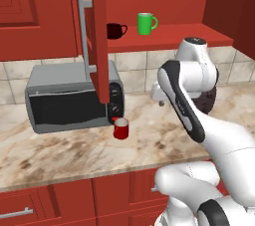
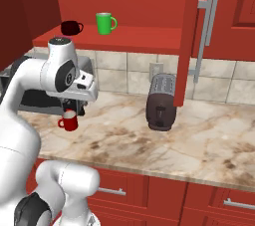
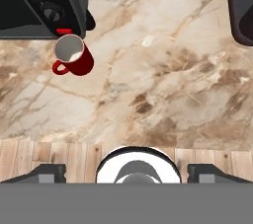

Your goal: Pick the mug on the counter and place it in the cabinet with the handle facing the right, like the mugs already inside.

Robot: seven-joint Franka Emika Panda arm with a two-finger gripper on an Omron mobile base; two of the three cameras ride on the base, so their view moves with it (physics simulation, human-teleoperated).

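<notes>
The red mug (image 1: pixel 120 129) (image 2: pixel 69 121) (image 3: pixel 74 56) stands upright on the marbled counter (image 1: pixel 60 153) (image 2: pixel 124 145), right in front of the microwave's corner. Its handle (image 3: pixel 60 68) (image 2: pixel 61 122) points left in the right base view. My gripper (image 2: pixel 73 106) (image 3: pixel 127 171) hangs open above the counter, up and to the right of the mug, with nothing between its fingertips (image 3: pixel 47 171). In the open cabinet (image 1: pixel 164 38) (image 2: pixel 129 38), a green mug (image 1: pixel 146 23) (image 2: pixel 105 23) and a dark mug (image 1: pixel 115 31) (image 2: pixel 70 27) stand on the shelf, handles to the right.
A grey microwave (image 1: pixel 69 98) stands at the back left. The cabinet door (image 1: pixel 97 36) with its grey bar handle (image 1: pixel 83 36) swings out above the microwave and mug. A dark toaster (image 2: pixel 160 101) stands right of the arm. Red drawers (image 2: pixel 149 195) run below the counter.
</notes>
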